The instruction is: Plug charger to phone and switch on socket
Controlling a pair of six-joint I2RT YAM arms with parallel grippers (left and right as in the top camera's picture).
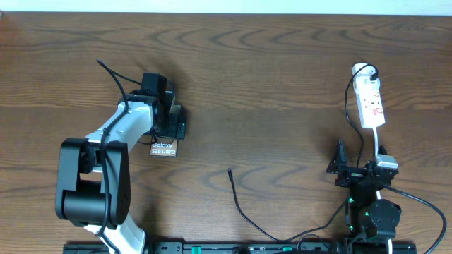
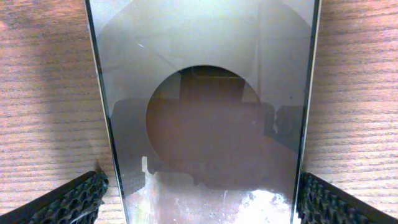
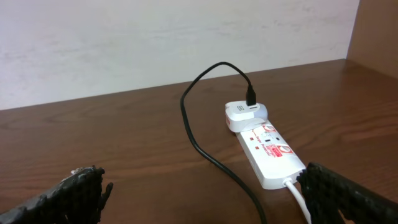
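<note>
Currently, no step is complete. The charger plug tip lies loose, well apart from the Galaxy S25 Ultra phone. The left gripper straddles the phone, spread wide, unclamped; the right gripper, wide and empty, faces the power strip.

Mostly hidden under the left pincer from overhead: phone, lettered end alone showing; cropped top and bottom in the wrist view. Between the fingers of the right pincer, charger and white cord cut off at the lower edge. Too small to tell: switch positions on the socket.
</note>
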